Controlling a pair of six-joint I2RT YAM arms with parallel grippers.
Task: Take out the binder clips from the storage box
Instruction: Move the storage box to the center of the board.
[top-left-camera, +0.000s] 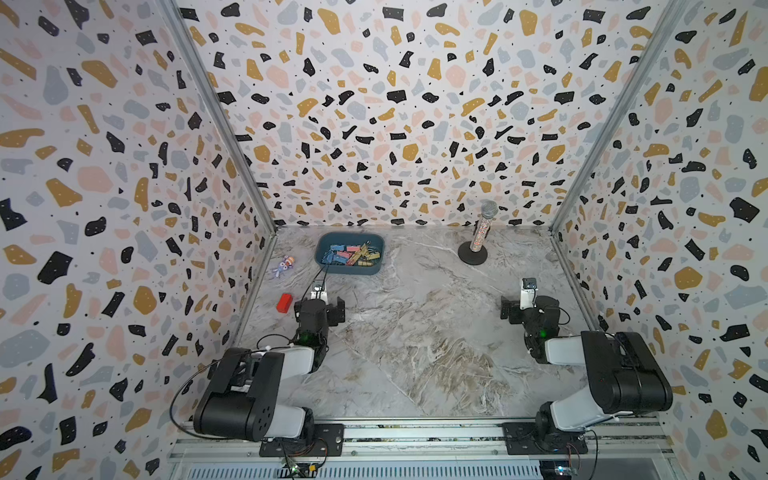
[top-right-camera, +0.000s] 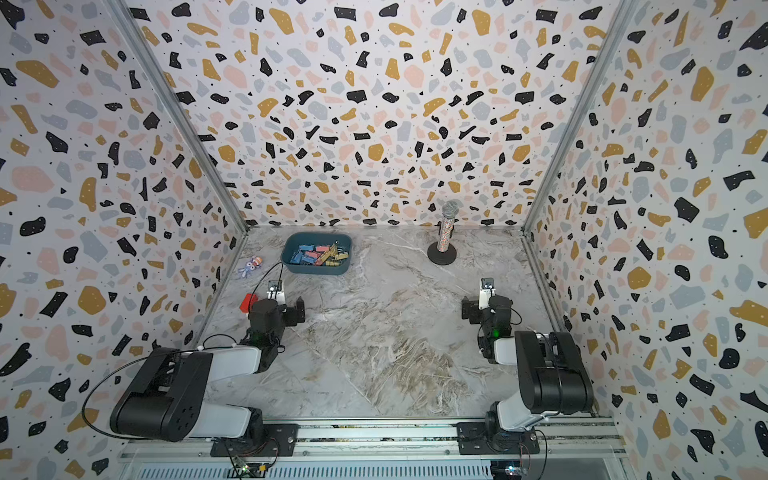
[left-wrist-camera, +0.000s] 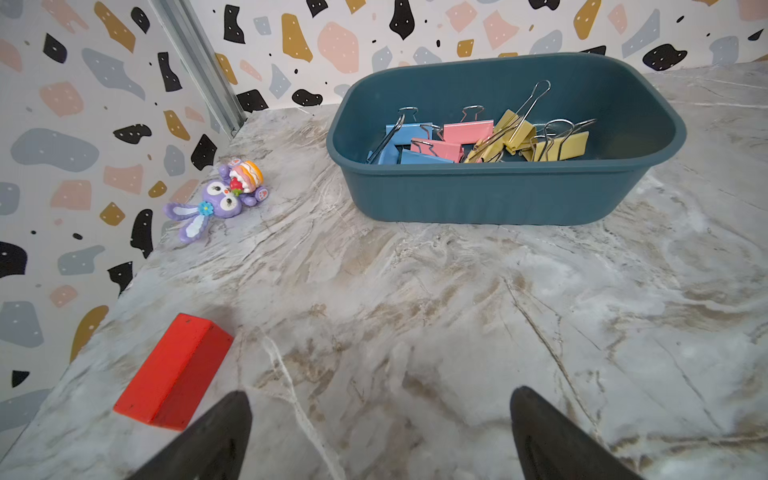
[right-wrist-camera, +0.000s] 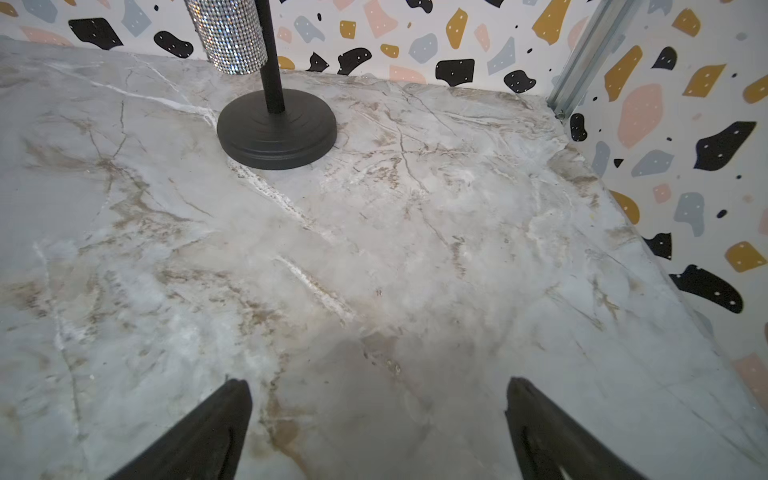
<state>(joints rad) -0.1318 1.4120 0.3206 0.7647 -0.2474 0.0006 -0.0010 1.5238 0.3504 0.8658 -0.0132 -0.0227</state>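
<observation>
The storage box (top-left-camera: 348, 271), a dark teal tub, stands at the back left of the marble table, in both top views (top-right-camera: 316, 271). Inside it lie several binder clips (top-left-camera: 351, 254) in blue, pink and yellow with silver wire handles, heaped together (left-wrist-camera: 469, 133). In the left wrist view the box wall (left-wrist-camera: 490, 195) sits well ahead of my left gripper (left-wrist-camera: 380, 390), which is open over bare table with nothing between its fingers. My right gripper (right-wrist-camera: 377, 379) is open too, over bare marble on the right side, far from the box.
A purple toy figure (left-wrist-camera: 220, 199) lies by the left wall beside the box. A red block (left-wrist-camera: 174, 374) rests just left of my left gripper. A sparkly microphone on a black round stand (top-left-camera: 473, 253) is at the back right, its base (right-wrist-camera: 276, 129) ahead of my right gripper.
</observation>
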